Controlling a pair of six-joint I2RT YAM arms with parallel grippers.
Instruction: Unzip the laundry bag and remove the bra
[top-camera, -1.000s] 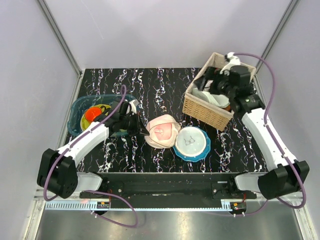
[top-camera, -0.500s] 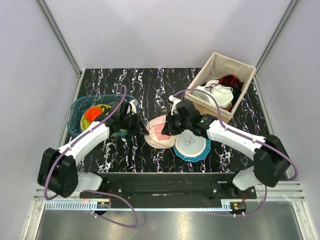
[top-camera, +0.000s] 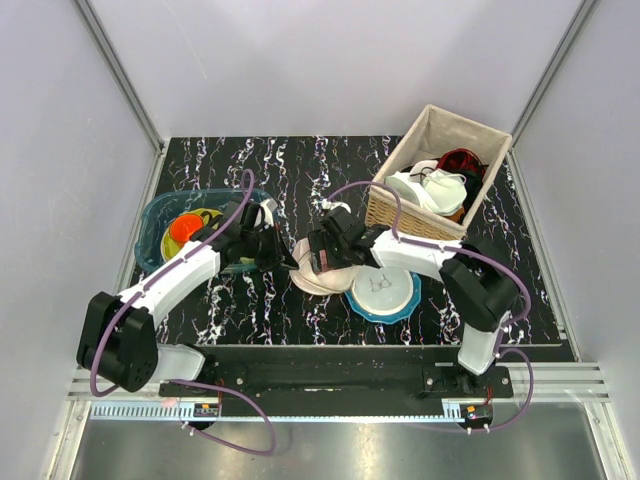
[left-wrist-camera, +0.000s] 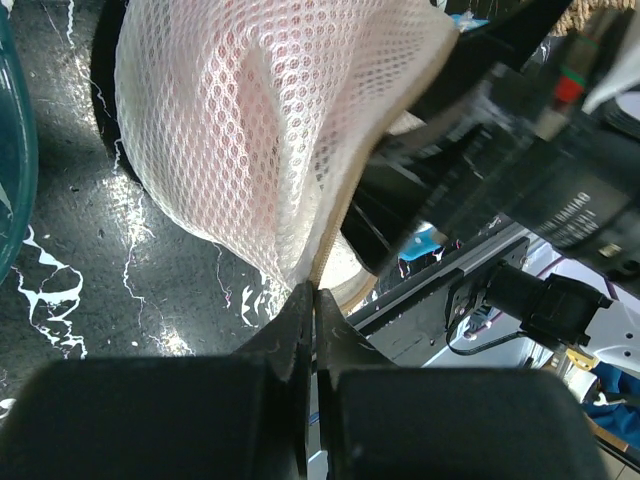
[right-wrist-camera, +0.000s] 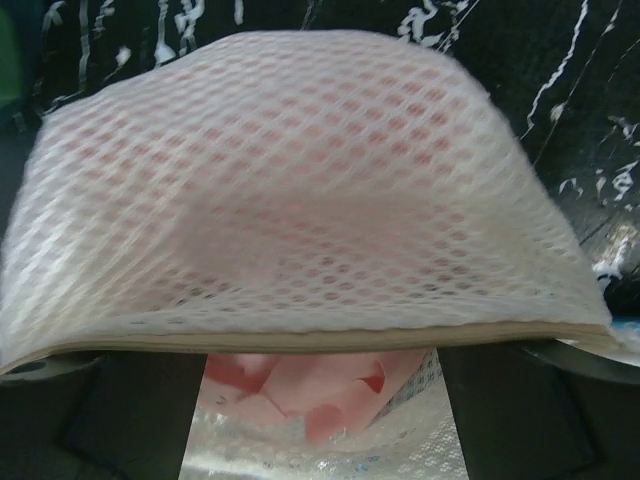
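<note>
Bag pinched at the rim, low centre of the bench, bra tucked inside!

Far left of the overhead view, a teal tub (top-camera: 143, 240) holds an orange bowl. Just right of it, the left fingers (left-wrist-camera: 311, 305) are clamped tight on the zip seam of the laundry bag (top-camera: 318, 282), which lies low centre on the black marbled bench (top-camera: 300, 170). Right over the bag, the right fingers (top-camera: 314, 256) are spread wide apart at its mouth. The salmon-pink bra (right-wrist-camera: 300, 385) shows in the gap under the lifted mesh flap. Touching the bag on the right is a scalloped teal disc (top-camera: 385, 292), with a wicker basket (top-camera: 410, 225) of clothes at upper right.
</note>
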